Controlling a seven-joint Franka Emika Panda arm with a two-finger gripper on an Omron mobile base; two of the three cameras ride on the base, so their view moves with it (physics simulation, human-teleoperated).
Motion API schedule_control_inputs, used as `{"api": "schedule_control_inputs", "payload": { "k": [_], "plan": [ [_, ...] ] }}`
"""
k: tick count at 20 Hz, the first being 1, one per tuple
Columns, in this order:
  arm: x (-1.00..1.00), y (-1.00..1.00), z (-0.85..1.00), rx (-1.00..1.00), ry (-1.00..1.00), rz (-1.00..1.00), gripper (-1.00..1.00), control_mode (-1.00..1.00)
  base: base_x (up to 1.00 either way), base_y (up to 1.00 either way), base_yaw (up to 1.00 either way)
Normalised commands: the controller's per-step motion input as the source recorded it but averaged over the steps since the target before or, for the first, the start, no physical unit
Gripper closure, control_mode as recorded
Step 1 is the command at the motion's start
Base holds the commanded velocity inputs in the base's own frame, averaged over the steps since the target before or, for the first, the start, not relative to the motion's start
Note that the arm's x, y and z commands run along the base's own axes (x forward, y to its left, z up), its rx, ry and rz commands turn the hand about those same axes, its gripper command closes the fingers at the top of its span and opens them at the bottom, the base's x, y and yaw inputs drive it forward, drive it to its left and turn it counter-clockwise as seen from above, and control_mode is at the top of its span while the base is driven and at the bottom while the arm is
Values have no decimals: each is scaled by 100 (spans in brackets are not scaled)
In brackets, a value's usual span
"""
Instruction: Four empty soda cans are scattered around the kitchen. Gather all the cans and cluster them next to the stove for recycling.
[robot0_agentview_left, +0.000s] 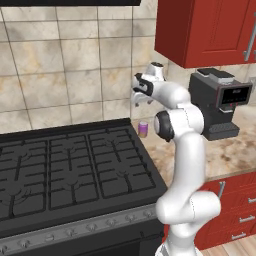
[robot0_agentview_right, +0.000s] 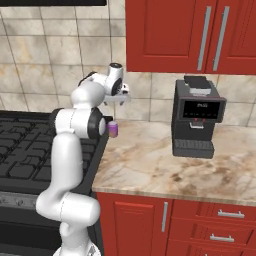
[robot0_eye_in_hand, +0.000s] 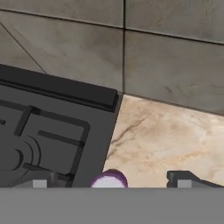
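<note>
One purple soda can (robot0_agentview_left: 143, 129) (robot0_agentview_right: 113, 129) stands upright on the beige countertop (robot0_agentview_right: 150, 162), right beside the stove's back right corner. The stove (robot0_agentview_left: 75, 170) (robot0_agentview_right: 20, 150) is the wide black range with dark grates. My gripper (robot0_agentview_left: 136, 100) (robot0_agentview_right: 118, 100) hangs a little above the can, pointing down, open and holding nothing. In the hand view the can's silvery top (robot0_eye_in_hand: 109, 178) shows at the bottom, between the two spread fingertips of the gripper (robot0_eye_in_hand: 111, 183), with the stove's edge (robot0_eye_in_hand: 43, 127) to the left.
A dark boxy coffee machine (robot0_agentview_left: 220, 102) (robot0_agentview_right: 196, 117) stands on the counter to the right of the can. Red upper cabinets (robot0_agentview_left: 210, 30) (robot0_agentview_right: 190, 35) hang above it. The tan tiled wall (robot0_eye_in_hand: 166, 65) is close behind the can.
</note>
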Motion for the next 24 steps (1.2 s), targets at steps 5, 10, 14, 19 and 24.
{"api": "schedule_control_inputs", "payload": {
  "k": [5,10,14,19,24],
  "plan": [
    [-43,-9,50,0,-11,0,-100,-100,0,0,0],
    [-57,-6,36,0,-7,1,-100,-100,0,0,0],
    [-57,-1,30,0,-1,3,-100,-100,0,0,0],
    [-58,-11,33,0,-3,1,-100,-100,0,0,0],
    [-54,-14,14,0,-5,0,-100,-100,0,0,0]
  ]
}}
